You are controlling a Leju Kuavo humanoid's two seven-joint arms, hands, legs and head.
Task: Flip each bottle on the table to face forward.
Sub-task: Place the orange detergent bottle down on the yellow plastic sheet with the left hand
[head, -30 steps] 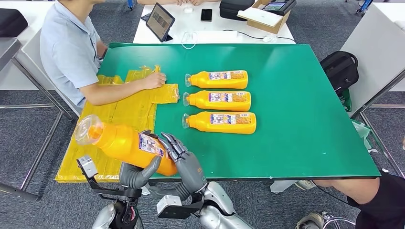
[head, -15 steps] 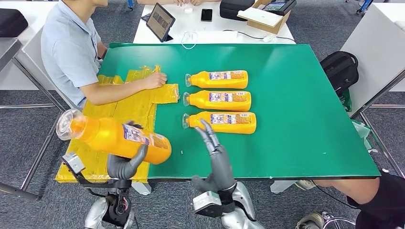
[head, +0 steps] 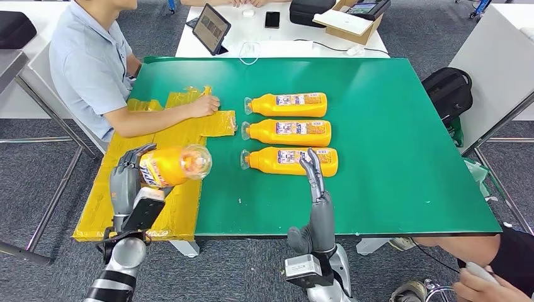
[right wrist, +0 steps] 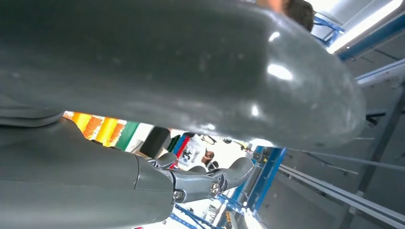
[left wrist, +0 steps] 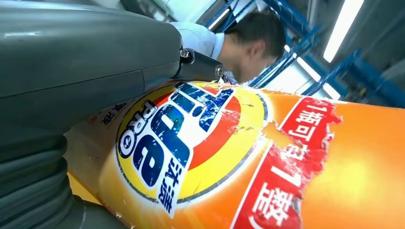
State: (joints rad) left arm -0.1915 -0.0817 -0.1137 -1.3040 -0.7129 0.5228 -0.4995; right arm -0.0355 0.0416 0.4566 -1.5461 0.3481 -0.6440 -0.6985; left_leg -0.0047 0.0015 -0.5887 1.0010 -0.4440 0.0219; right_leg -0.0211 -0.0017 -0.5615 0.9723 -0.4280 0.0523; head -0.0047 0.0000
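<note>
My left hand grips an orange detergent bottle above the yellow sheets at the table's left, its clear cap pointing right. Up close, the left wrist view has that bottle's front label turned toward the camera beside the grey thumb. Three more orange bottles lie in a column mid-table, caps to the left: far, middle, near. My right hand stands upright with fingers apart and nothing in it, just in front of the near bottle.
A person in a light blue shirt sits at the left with a hand on the yellow plastic sheets. The green table is bare on its right half. A tablet and a box lie on the white table behind.
My left hand has turned the bottle around, cap swinging from left to right, and kept it over the yellow sheets. My right hand moved right and stands upright.
</note>
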